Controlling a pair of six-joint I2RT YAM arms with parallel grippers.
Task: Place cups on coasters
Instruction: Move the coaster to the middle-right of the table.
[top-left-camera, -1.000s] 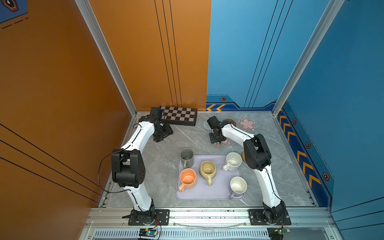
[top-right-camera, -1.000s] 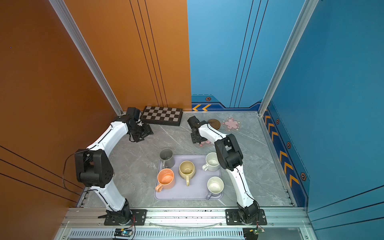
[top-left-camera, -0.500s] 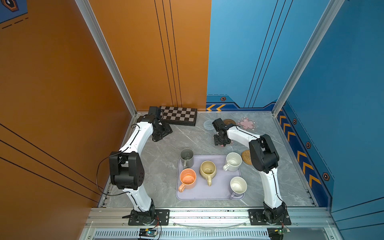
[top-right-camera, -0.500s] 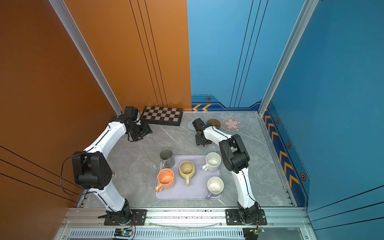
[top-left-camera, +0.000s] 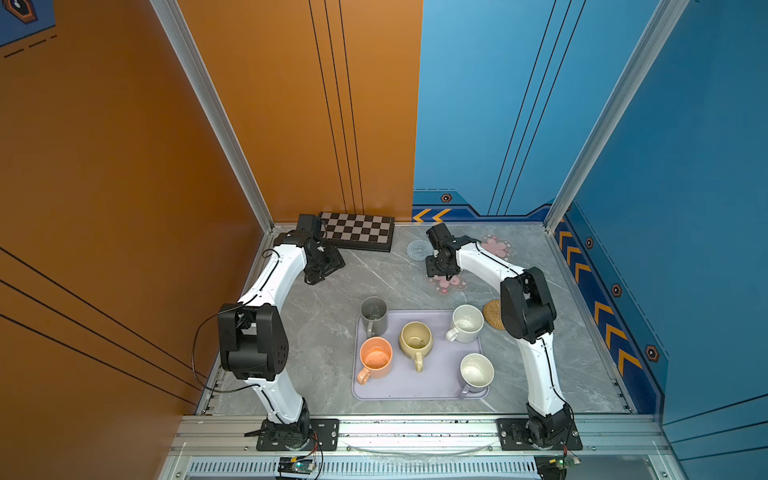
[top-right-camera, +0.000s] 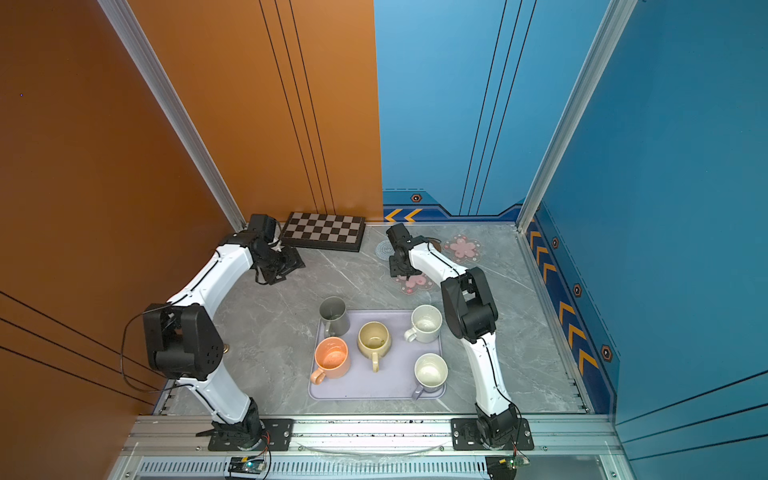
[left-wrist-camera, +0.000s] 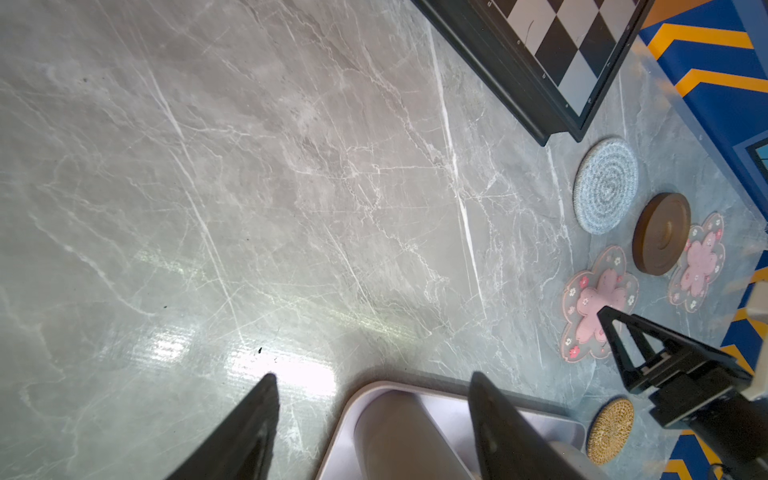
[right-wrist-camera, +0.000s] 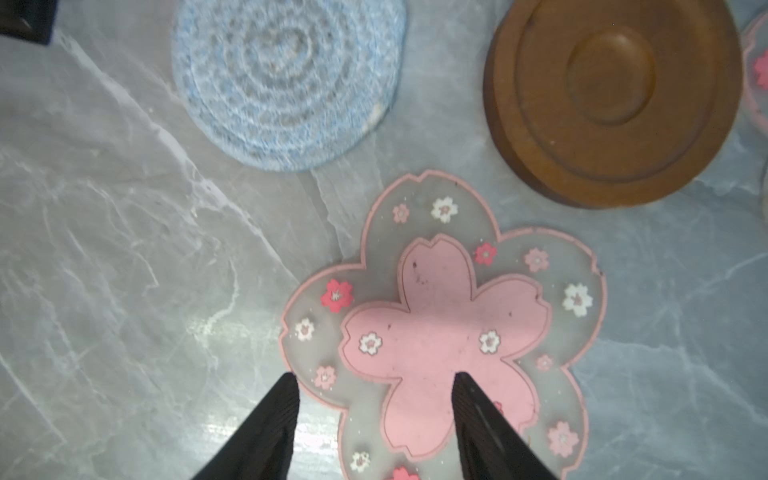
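Both arms reach toward the far edge of the table, while all five cups stand on the lavender tray (top-left-camera: 436, 382) nearer the robot's base. None is on a coaster yet. The right gripper (right-wrist-camera: 374, 376) is poised over the left part of a pink-flower coaster (right-wrist-camera: 444, 332), jaws parted and holding nothing. One fingertip lies over a pink petal and the other at or just off the translucent edge; whether either tip touches the mat cannot be judged from this angle. Beyond it lie the pale-blue spiral coaster (right-wrist-camera: 286, 79) and the dark wooden disc (right-wrist-camera: 615, 95). The second flower coaster (top-left-camera: 496, 247) sits further right, and the rattan round (top-left-camera: 493, 313) is just beside the tray's far right corner. The left gripper (left-wrist-camera: 372, 375), also spread and empty, hangs beside the chequered board (top-left-camera: 357, 230). In its wrist view the tall grey cup (top-left-camera: 374, 316), upright at the tray's far left corner, lies ahead between the lines of its fingers. This is probably the cup best placed for the left arm. The speckled white cup (top-left-camera: 467, 323) stands nearest the right arm, with the orange (top-left-camera: 375, 357), beige (top-left-camera: 415, 338) and lavender (top-left-camera: 476, 370) cups nearer the base.
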